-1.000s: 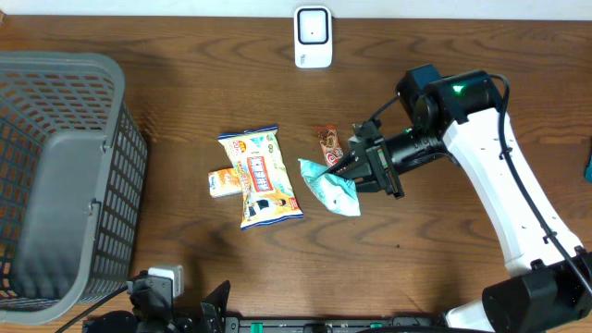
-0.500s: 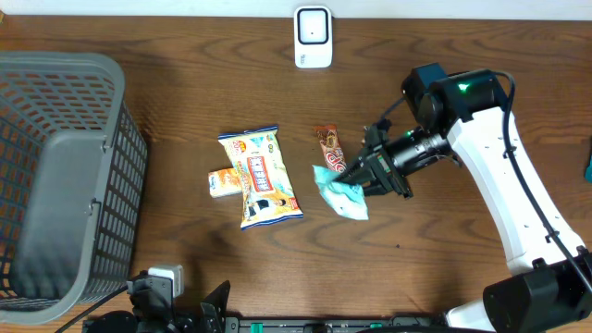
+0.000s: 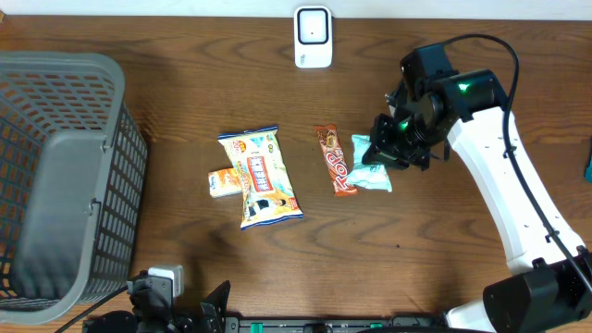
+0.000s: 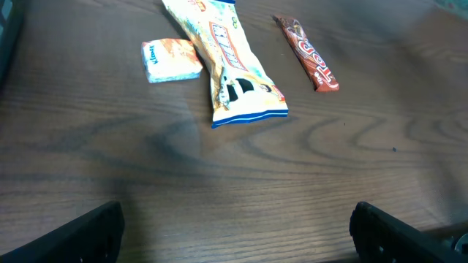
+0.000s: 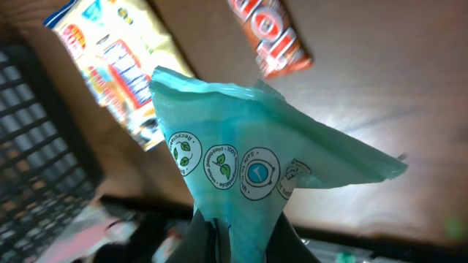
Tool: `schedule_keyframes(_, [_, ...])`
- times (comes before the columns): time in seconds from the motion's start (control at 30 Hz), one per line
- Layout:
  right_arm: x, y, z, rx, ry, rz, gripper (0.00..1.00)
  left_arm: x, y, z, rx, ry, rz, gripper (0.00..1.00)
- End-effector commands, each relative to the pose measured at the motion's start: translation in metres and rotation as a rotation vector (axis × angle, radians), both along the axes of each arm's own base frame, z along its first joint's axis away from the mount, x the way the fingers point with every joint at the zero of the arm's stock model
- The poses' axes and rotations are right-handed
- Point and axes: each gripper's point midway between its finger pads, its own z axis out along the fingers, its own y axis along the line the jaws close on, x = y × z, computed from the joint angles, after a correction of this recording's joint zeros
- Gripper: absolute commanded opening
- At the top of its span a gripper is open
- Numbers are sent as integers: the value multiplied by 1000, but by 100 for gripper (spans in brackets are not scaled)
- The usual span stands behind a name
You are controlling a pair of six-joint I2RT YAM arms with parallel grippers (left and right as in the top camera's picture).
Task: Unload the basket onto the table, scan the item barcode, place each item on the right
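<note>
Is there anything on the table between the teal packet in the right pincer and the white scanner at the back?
Nothing visible. The teal packet hangs in the right pincer; bare table lies between it and the scanner. The chocolate bar sits beside it, off that path.

This looks to me like a mock shop checkout set up on a dark brown wooden table [image 3: 185, 268]. At its far edge stands a small white barcode scanner [image 3: 313, 37], the kind found beside a till. To my left sits a grey plastic mesh shopping basket [image 3: 65, 176]. Packaged snacks lie on the wood like goods at a counter: a yellow-and-white snack bag [image 3: 258, 177], a small orange packet [image 3: 223, 182] and a long brown chocolate bar [image 3: 335, 160].
</note>
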Motion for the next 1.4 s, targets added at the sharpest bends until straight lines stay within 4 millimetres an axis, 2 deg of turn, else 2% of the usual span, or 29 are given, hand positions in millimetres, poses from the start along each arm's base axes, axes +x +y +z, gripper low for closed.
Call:
schedule_keyframes(0.0, [7,-11,-2,-70,-79,76,1,-1,-1,2,12,-18,-15,98])
schedule_keyframes(0.17, [10,-6,-1,-71,-128,153,1,-1,-1,2,12,-18,-15,98])
schedule_keyframes(0.93, [12,12,-1,-86,-181,208,1,-1,-1,2,12,-18,-15,98])
schedule_keyframes(1.13, [11,10,-7,-158,-194,228,1,-1,-1,2,12,-18,-15,98])
schedule_keyframes(1.37, [10,25,-16,-148,-220,270,1,-1,-1,2,12,-18,-15,98])
